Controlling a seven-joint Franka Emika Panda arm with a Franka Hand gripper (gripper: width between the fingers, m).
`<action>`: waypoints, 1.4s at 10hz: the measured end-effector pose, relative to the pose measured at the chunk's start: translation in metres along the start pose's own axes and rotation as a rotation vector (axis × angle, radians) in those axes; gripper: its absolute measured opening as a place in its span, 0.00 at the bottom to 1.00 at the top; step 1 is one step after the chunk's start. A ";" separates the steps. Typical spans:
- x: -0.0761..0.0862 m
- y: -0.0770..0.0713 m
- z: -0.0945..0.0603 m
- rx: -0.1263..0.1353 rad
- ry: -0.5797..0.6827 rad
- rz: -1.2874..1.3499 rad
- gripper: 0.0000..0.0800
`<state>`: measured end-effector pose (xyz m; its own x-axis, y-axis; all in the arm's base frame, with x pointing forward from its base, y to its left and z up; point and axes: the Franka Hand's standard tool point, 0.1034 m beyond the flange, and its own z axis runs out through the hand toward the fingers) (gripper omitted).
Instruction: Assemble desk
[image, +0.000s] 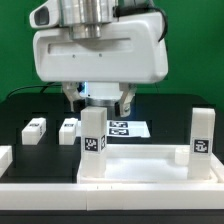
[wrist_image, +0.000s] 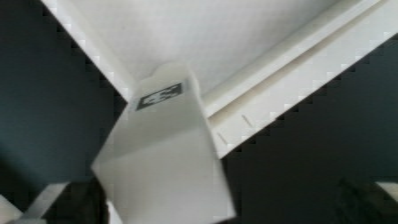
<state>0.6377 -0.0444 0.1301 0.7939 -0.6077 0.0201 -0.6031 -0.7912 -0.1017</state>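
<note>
White plastic rimmed rectangular tabletop panel (image: 140, 163) along the black desk's (image: 170, 112) near edge holds two square tagged legs (image: 93, 135) upright at its corners, two loose legs (image: 35, 128) behind await fitting, and the fingers (image: 127, 101) hang spread, holding nothing.

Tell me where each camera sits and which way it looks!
Exterior view: off the arm, near table height, facing the large white rimmed plastic tabletop panel; the robot's white hand housing and open jaws hang above.
Wrist view: on the wrist, looking down a short white square tagged plastic leg at the panel's rim; dark jaw tips barely show.
Shared: probably that leg, and the panel.
</note>
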 end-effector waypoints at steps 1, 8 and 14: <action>-0.002 -0.007 -0.008 0.006 -0.006 0.003 0.81; -0.031 -0.019 -0.010 0.006 -0.026 0.116 0.81; -0.057 -0.028 -0.004 0.027 -0.061 0.383 0.81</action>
<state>0.6086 0.0122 0.1362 0.5150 -0.8532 -0.0831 -0.8553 -0.5049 -0.1162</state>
